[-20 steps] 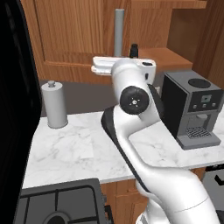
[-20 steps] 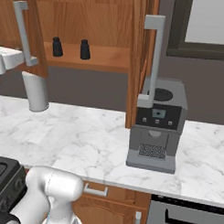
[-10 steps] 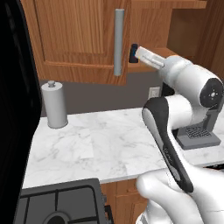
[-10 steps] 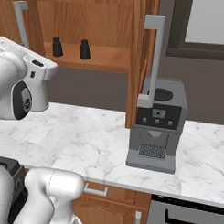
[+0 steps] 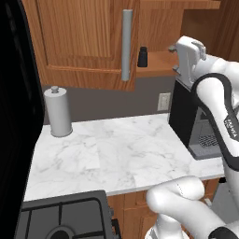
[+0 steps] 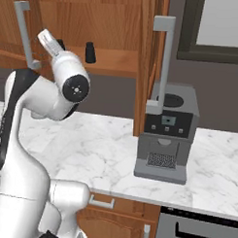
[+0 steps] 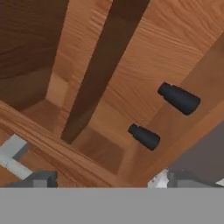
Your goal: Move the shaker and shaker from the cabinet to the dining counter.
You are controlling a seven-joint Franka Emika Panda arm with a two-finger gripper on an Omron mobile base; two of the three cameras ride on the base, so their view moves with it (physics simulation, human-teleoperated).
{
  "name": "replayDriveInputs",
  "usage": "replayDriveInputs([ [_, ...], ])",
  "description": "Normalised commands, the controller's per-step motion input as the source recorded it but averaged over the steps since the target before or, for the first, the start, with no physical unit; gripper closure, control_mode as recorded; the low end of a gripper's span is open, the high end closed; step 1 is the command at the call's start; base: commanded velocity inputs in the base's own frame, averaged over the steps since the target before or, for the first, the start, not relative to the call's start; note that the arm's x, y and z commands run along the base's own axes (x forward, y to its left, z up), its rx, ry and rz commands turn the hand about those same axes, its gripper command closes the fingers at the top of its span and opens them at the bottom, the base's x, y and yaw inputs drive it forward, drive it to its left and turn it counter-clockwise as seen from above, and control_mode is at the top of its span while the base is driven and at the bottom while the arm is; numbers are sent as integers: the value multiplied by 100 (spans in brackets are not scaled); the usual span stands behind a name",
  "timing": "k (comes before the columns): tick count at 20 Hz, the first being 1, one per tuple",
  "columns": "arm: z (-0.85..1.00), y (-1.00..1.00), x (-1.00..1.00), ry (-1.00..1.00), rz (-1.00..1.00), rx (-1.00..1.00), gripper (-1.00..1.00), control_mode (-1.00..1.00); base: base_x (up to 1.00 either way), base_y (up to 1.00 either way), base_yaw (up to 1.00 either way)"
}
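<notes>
Now that your arm has swung up to the cabinet (image 6: pixel 114 23), its open, empty pincer (image 7: pixel 105 181) faces both shakers (image 7: pixel 178 98) (image 7: pixel 144 136) at centre-right, ready for a first pick.

White arm raised high, elbow bent, end effector (image 7: pixel 105 179) spread wide, holding nothing.

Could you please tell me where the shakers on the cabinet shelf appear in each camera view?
Left base view: one shaker upper centre, right of the grey door handle.
Right base view: one upper left.
Hand view: both, right of centre, rolled sideways.
Shared landmark: the wooden shelf.
</notes>
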Motion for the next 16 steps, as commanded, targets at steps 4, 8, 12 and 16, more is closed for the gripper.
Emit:
replayDriveInputs([
  [4, -10, 16, 69, 8, 33, 29, -100, -100, 0, 0, 0],
  [8, -14, 46, 72, 2, 23, 12, -100, -100, 0, 0, 0],
  [12, -4, 44, 67, 6, 19, 8, -100, -100, 0, 0, 0],
  [16, 0, 52, 41, 8, 19, 2, -100, -100, 0, 0, 0],
])
